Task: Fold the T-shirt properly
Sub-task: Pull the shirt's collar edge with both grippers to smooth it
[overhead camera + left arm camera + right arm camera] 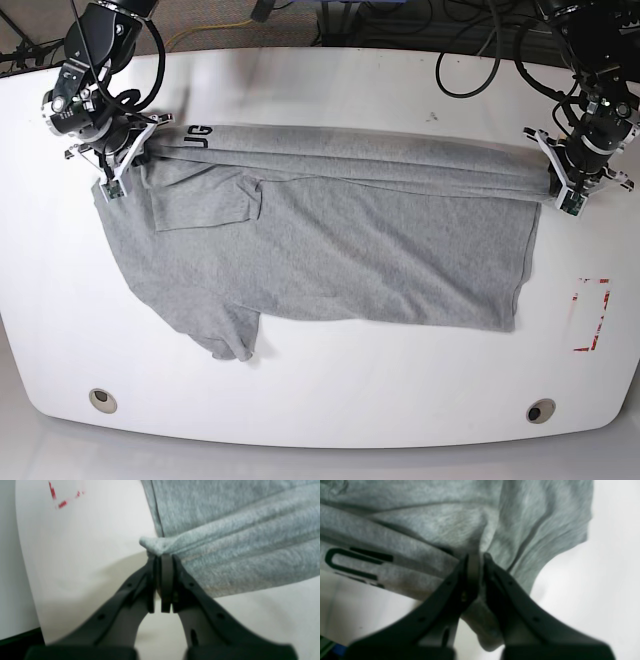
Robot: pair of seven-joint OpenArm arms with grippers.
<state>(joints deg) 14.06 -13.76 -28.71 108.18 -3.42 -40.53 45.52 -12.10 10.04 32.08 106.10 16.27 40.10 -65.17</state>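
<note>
The grey T-shirt point(330, 250) lies spread across the white table, its far edge folded over toward the front so black letters show near the left end point(197, 133). My left gripper point(556, 180) is shut on the shirt's far right corner; in the left wrist view point(163, 555) a bunched corner of cloth point(155, 545) sits pinched at the fingertips. My right gripper point(128, 160) is shut on the shirt's far left end near a sleeve; in the right wrist view point(477, 557) cloth point(445, 530) with black lettering is gripped between the fingers.
The white table point(330, 380) has a rounded front edge with two round grommets point(101, 399) point(540, 410). A red marked rectangle point(590, 315) is on the table at the right. Cables point(470, 60) lie at the back edge.
</note>
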